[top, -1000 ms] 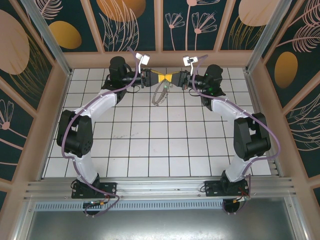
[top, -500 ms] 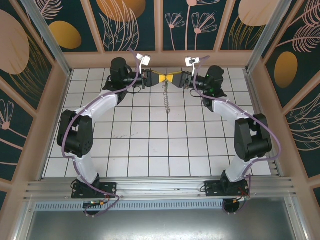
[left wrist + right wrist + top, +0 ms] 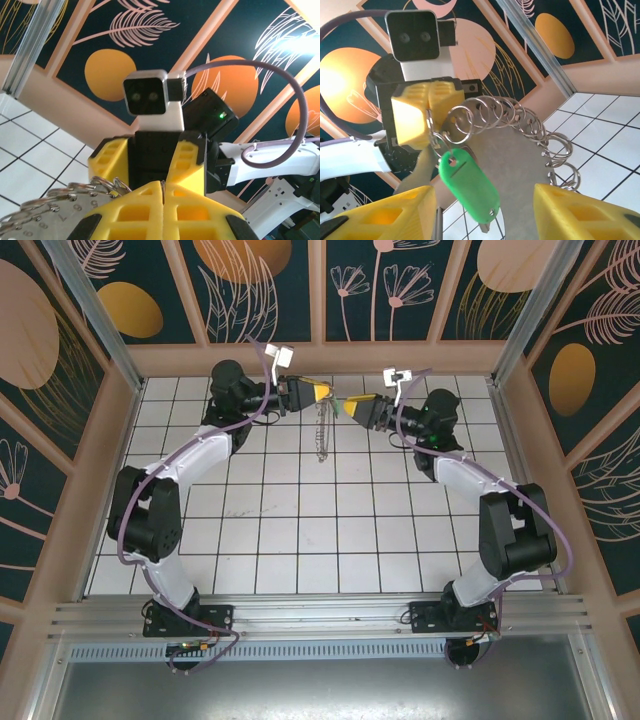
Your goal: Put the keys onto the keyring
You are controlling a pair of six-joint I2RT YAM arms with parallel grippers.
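Top view: your L claw (image 3: 322, 391) is pressed together on the top of the keyring (image 3: 322, 432). The keyring hangs edge-on straight below the claw, like a chain. R claw (image 3: 352, 404) sits just beside L's tips, spread, nothing in it. Key is too small to pick out here.

L wrist view: L's yellow fingers (image 3: 200, 210) meet w/ no gap. The silvery loops (image 3: 65, 197) bunch just left of the tips. R claw faces you dead ahead, jaws apart.

R wrist view: R's fingers stand wide at either side, empty. Between them & a bit ahead, the green-headed key (image 3: 469, 187) hangs from a small loop (image 3: 440, 142) right under L's pinched tips. The rest of the ring arcs off to the right.

Looks like the key is threaded on & hanging free, so main job prob done. Left to do: check the loop is shut round the key's hole (can't tell from here), then set the ring down.
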